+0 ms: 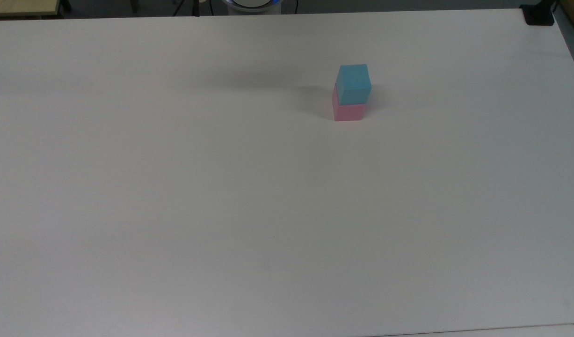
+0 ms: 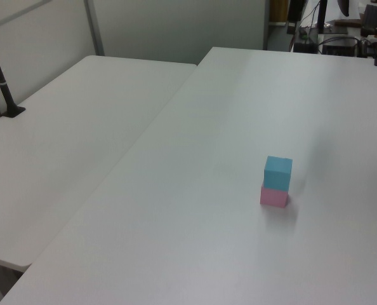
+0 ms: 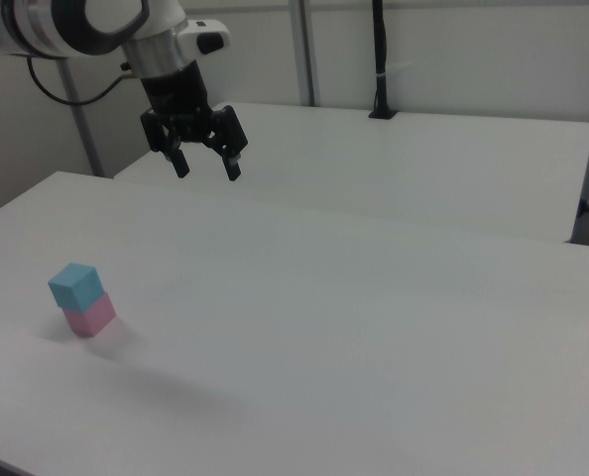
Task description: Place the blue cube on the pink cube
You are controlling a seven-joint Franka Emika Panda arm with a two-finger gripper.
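The blue cube [image 1: 354,83] sits on top of the pink cube [image 1: 348,111], turned slightly against it, on the white table [image 1: 221,187]. The same stack stands in the left view as blue cube [image 2: 278,171] over pink cube [image 2: 274,196], and in the right view as blue cube [image 3: 75,285] over pink cube [image 3: 89,315]. In the right view my gripper [image 3: 206,168] hangs open and empty high above the table, up and to the right view's right of the stack, well apart from it.
A second white table [image 2: 68,133] adjoins the work table on the left view's left. A black post [image 3: 379,59] stands on the far table in the right view. A black mount [image 1: 538,14] sits at the top view's upper right corner.
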